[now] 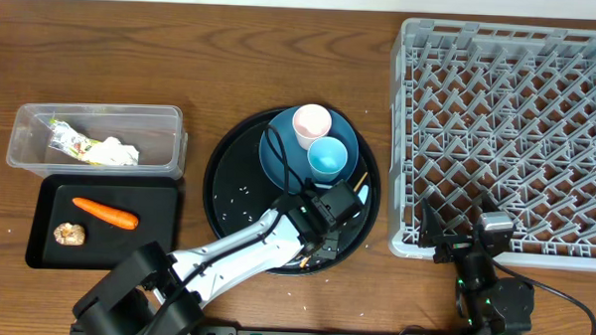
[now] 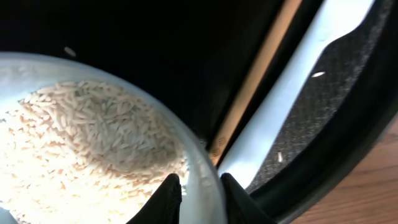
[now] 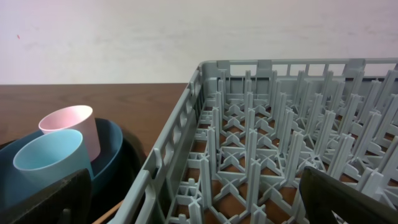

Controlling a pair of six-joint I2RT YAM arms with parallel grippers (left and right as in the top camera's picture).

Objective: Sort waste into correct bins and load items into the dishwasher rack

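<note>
Closest in the left wrist view, the left gripper [image 2: 202, 200] sets its dark fingers slightly apart astride the rim of the white bowl [image 2: 37, 68] of white rice-like grains [image 2: 81, 143]; whether they pinch it cannot be told. A thin wooden chopstick [image 2: 261, 68] lies beyond.

Right wrist view: the right gripper [image 3: 196, 200] gapes wide and empty before the large grey lattice dishwasher rack [image 3: 261, 143]. The pale pink cup [image 3: 71, 124] and light blue cup [image 3: 46, 158] stand on the dark-blue plate [image 3: 112, 146].

Overhead: an orange carrot [image 1: 105, 212] and small brown lump [image 1: 69, 234] lie on the flat black tray [image 1: 157, 222]. The green-yellow snack wrapper [image 1: 66, 135] and crumpled white paper [image 1: 115, 153] sit in the clear plastic tub [image 1: 25, 153] on the wooden counter [image 1: 133, 42].
</note>
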